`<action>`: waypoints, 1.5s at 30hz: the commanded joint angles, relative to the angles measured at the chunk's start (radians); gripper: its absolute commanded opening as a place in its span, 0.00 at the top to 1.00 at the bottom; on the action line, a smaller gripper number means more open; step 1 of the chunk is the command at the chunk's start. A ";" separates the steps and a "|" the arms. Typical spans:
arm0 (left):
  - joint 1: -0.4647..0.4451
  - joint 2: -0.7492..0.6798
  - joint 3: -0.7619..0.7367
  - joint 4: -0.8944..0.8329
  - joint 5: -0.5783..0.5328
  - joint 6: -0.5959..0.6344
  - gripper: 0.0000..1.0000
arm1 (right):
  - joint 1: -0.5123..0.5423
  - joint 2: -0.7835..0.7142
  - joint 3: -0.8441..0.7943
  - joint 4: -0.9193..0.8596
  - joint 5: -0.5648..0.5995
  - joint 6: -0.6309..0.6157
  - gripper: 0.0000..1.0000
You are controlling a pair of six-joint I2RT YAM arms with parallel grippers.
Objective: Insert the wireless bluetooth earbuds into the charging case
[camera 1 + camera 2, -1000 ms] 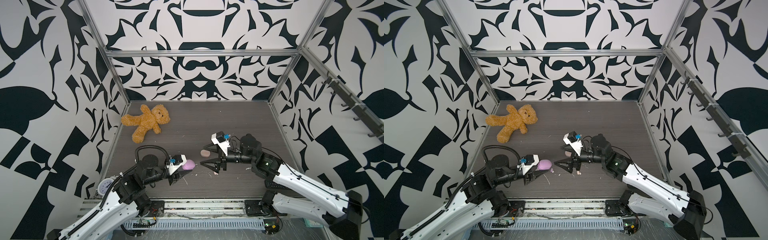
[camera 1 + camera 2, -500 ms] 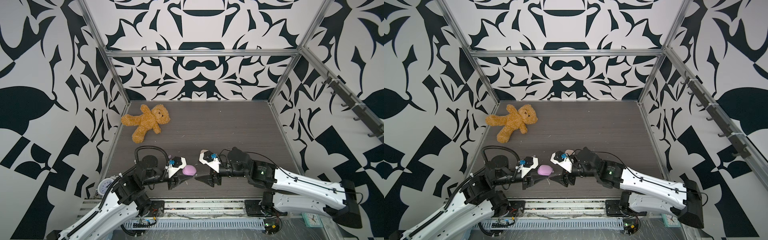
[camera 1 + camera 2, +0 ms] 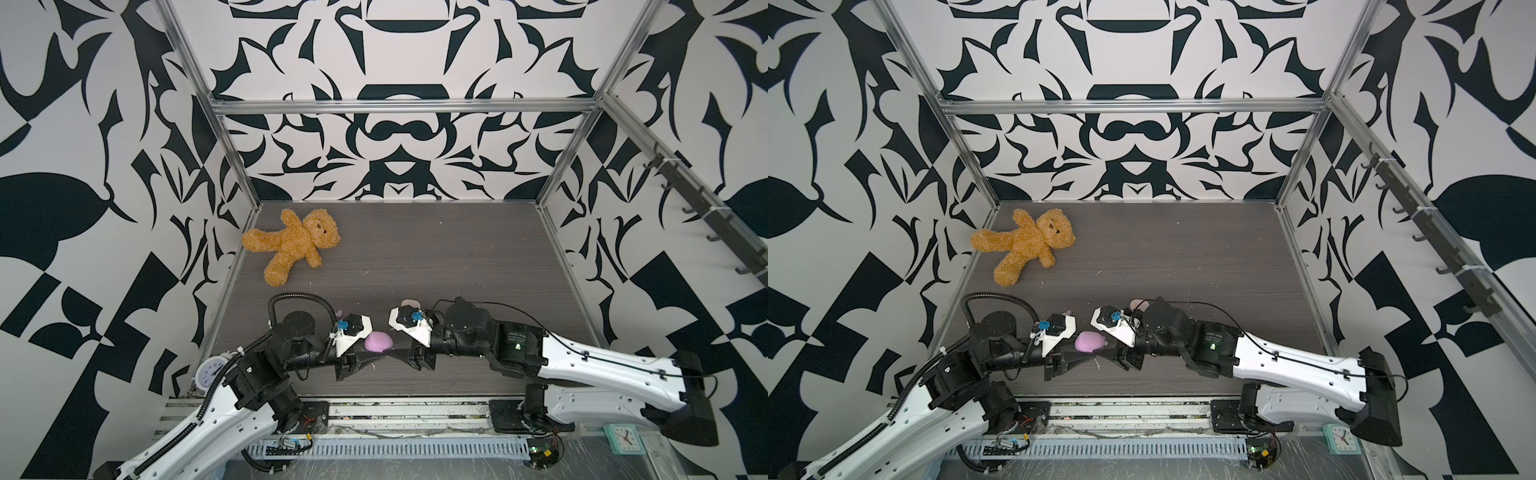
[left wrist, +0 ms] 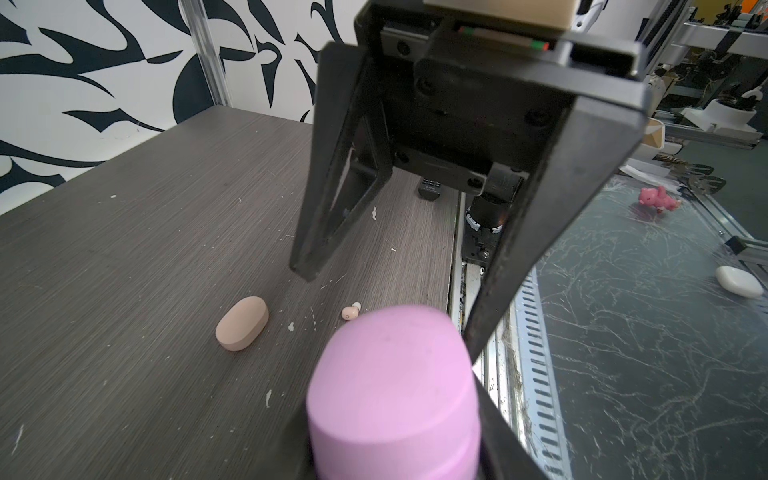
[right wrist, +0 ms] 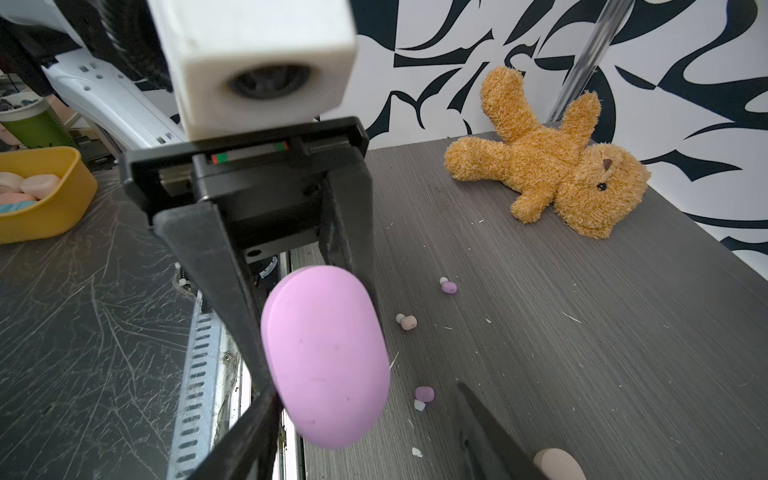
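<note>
My left gripper (image 4: 395,440) is shut on the lilac charging case (image 4: 392,386), holding it above the table (image 3: 457,270) near the front edge; in both top views it shows as a lilac oval (image 3: 378,341) (image 3: 1090,341). My right gripper (image 5: 365,390) stands open around the far end of that case (image 5: 324,357); one finger is close by its side, the other finger (image 5: 478,428) is apart. On the table lie two lilac earbuds (image 5: 449,286) (image 5: 424,394) and a peach earbud (image 5: 407,322). In the left wrist view a peach earbud (image 4: 351,311) shows too.
A shut peach case (image 4: 242,323) lies on the table, half hidden behind my right wrist in a top view (image 3: 409,302). A brown teddy bear (image 3: 293,245) lies at the back left. White scraps dot the wood. A yellow bin (image 5: 41,195) sits off the table.
My right arm has swung left and forward until its fingers flank the lilac case, and its jaws have narrowed. My left gripper has shifted slightly with the case.
</note>
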 commanded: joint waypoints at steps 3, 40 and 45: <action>-0.002 0.001 -0.020 0.023 0.042 -0.011 1.00 | 0.001 -0.003 0.047 0.011 0.072 -0.012 0.40; -0.002 0.031 -0.021 0.029 0.058 -0.020 1.00 | 0.002 0.069 0.107 0.010 0.047 -0.061 0.81; -0.002 0.031 -0.021 0.030 0.059 -0.022 1.00 | 0.002 0.066 0.108 0.009 0.050 -0.067 0.85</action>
